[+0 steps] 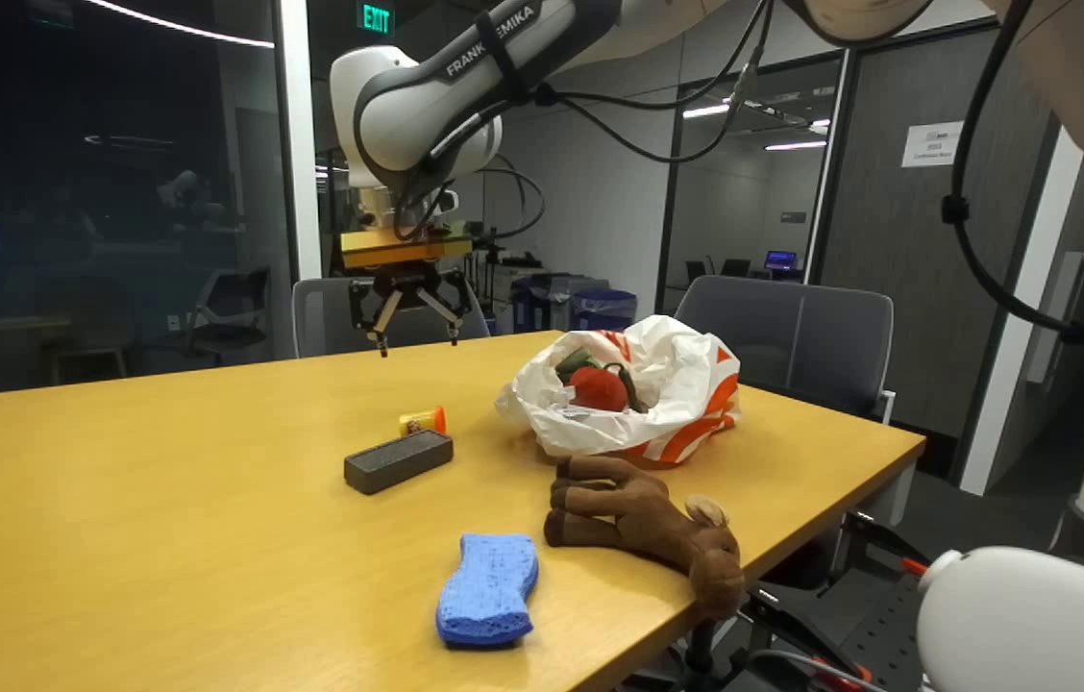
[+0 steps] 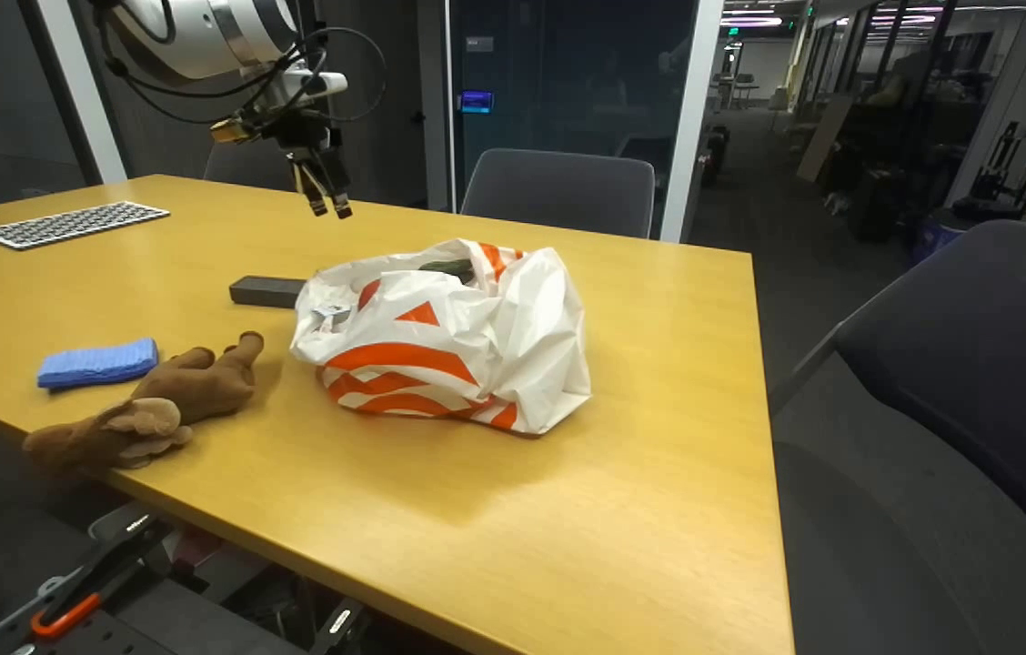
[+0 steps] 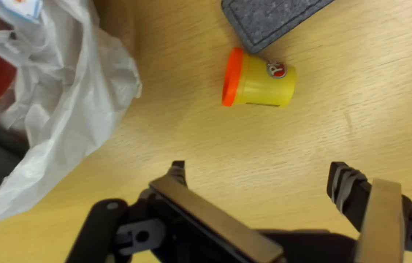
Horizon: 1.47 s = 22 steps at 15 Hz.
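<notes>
Tub (image 3: pixel 268 82) lies on its side on the table (image 1: pixel 167 519), lid (image 3: pixel 232 77) toward the open bag (image 3: pixel 78 91); the block (image 3: pixel 275 18) crowds the tub, one corner beside the lid. The jaws hang above the table, spread apart. Farther out lie the sponge (image 1: pixel 487 588), the plush (image 1: pixel 643 509), partly over the edge, and the keyboard (image 2: pixel 72 225)

Glass walls (image 1: pixel 110 163) and keyboard (image 2: pixel 74 224) suggest an office.

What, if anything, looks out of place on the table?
The brown plush animal lies on its side with its head poking past the table edge, which looks precarious. The yellow tub is also on its side; I see no spill.
</notes>
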Available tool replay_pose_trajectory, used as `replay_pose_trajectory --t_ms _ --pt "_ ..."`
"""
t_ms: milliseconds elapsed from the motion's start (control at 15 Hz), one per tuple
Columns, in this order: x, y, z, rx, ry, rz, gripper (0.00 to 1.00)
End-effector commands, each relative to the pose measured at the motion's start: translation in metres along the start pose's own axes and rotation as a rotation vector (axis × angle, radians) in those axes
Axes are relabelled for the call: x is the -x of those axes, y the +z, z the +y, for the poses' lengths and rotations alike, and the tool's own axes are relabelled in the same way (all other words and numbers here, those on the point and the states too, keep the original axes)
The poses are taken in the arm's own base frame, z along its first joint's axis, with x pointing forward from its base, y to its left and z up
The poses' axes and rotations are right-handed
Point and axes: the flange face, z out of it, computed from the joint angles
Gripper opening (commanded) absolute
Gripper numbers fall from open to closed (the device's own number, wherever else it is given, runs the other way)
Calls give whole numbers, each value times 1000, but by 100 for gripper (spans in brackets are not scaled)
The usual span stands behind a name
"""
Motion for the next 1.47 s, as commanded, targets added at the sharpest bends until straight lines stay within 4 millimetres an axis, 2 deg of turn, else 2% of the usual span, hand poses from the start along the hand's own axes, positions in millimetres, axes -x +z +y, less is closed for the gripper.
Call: replay_pose_trajectory --t_ms 0,333,867,1200,1333,1400 --pt "-11 20 -26 -69 20 -109 100" --pt "-3 55 -35 -24 121 -194 100" --pt "7 76 -26 94 250 -222 100" --pt "-2 93 -20 89 258 -213 100" --pt "-4 97 -19 92 257 -207 74" --pt "-5 98 -19 92 262 -204 66"
